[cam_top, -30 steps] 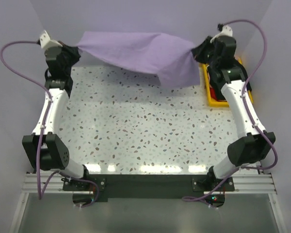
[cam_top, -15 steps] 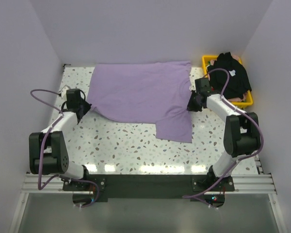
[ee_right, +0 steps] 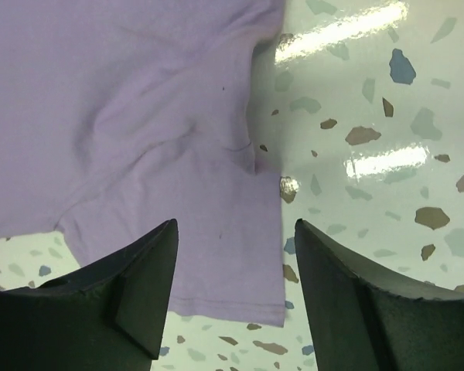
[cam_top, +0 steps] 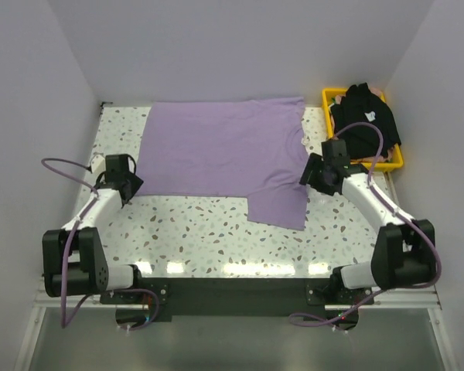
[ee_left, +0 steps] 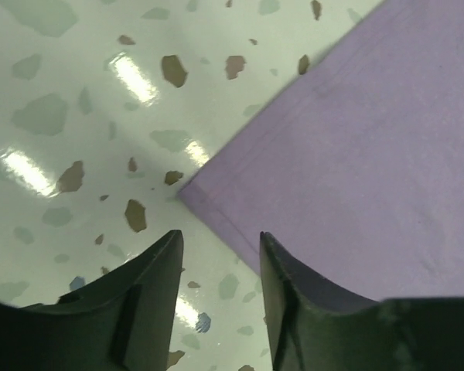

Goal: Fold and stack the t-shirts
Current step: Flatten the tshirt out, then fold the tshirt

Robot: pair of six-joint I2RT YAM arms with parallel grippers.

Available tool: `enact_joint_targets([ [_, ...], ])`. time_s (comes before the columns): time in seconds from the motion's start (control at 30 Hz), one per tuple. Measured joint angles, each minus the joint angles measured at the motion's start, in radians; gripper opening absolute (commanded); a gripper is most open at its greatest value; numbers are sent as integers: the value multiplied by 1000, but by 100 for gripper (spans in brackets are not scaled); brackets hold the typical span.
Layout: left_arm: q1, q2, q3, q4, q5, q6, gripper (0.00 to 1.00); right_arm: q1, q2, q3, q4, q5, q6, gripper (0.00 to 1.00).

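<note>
The lavender-purple t-shirt (cam_top: 224, 151) lies spread flat on the far half of the speckled table, one sleeve (cam_top: 280, 205) reaching toward the near side. My left gripper (cam_top: 131, 185) hovers open just off the shirt's near-left corner (ee_left: 187, 189), nothing between its fingers. My right gripper (cam_top: 309, 171) is open at the shirt's right edge, above the sleeve (ee_right: 216, 247), holding nothing. A black t-shirt (cam_top: 363, 124) with a small white mark is heaped in the yellow basket at the back right.
The yellow plastic basket (cam_top: 394, 162) stands against the right wall at the back. Grey walls close in the table (cam_top: 216, 232) on the left, back and right. Speckled tabletop shows in front of the shirt.
The shirt, held up taut between both grippers a second ago, now lies flat on the table. Both grippers have let go, opened and drawn back from its edges.
</note>
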Motion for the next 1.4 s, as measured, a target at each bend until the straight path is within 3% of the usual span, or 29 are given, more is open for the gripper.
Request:
enact_joint_targets([
  [0.27,0,-43,-72,-49,-46,-58,51,10,-167,-167,24,-33,24,64],
  [0.7,0,26,-85,-2,-41,-94,49,111,-155,-313,88,-19,92,62],
  [1.3,0,134,-33,18,-72,-106,45,213,-159,-378,109,61,211,59],
  [1.4,0,143,-29,33,-72,-106,39,213,-169,-389,122,66,220,52],
])
